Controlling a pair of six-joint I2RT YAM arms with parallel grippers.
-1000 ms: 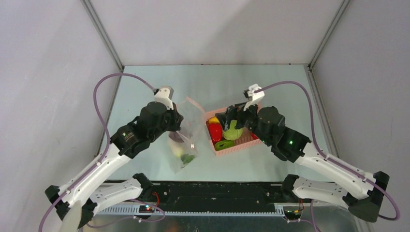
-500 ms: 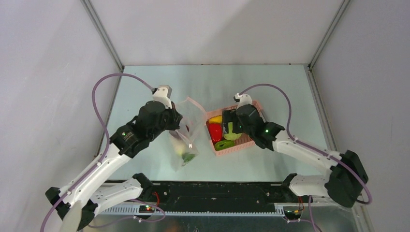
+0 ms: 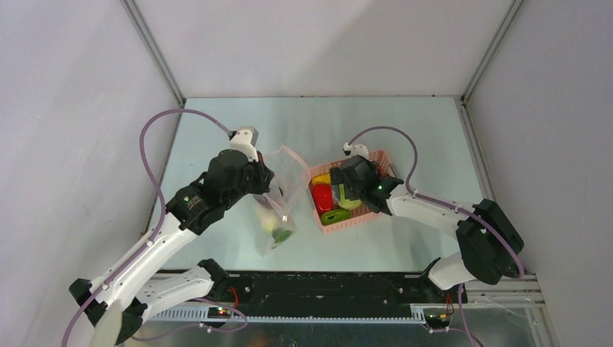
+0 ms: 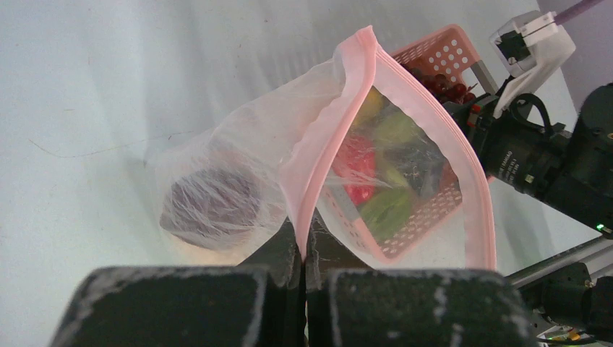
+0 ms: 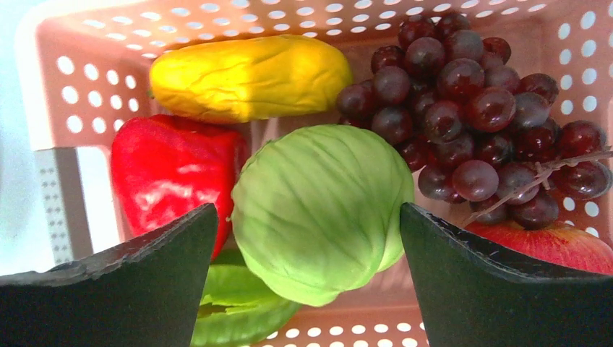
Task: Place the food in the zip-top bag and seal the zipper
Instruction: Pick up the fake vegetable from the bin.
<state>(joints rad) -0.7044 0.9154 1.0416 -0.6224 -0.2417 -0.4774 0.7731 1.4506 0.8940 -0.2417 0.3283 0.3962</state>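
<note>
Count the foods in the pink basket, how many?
6: yellow piece far left, red pepper nearer, cabbage in the middle, grapes far right, apple near right, lime-green piece under the cabbage. More may hide beneath.

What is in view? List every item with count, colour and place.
bag: one, clear, left of the basket
zipper: one, pink, along the bag's open mouth
maroon piece: one, dark, inside the bag
white piece: one, inside the bag
leafy piece: one, green, at the bag's bottom
basket: one, pink, on the table
cabbage: one, light green, middle of the basket
pepper: one, red, beside the cabbage
yellow piece: one, at the basket's wall
grapes: one bunch, dark maroon, in the basket
lime piece: one, under the cabbage
apple: one, red, under the grapes
table: one, pale grey
left gripper: black, shut on the bag's mouth
right gripper: black, open, either side of the cabbage
</note>
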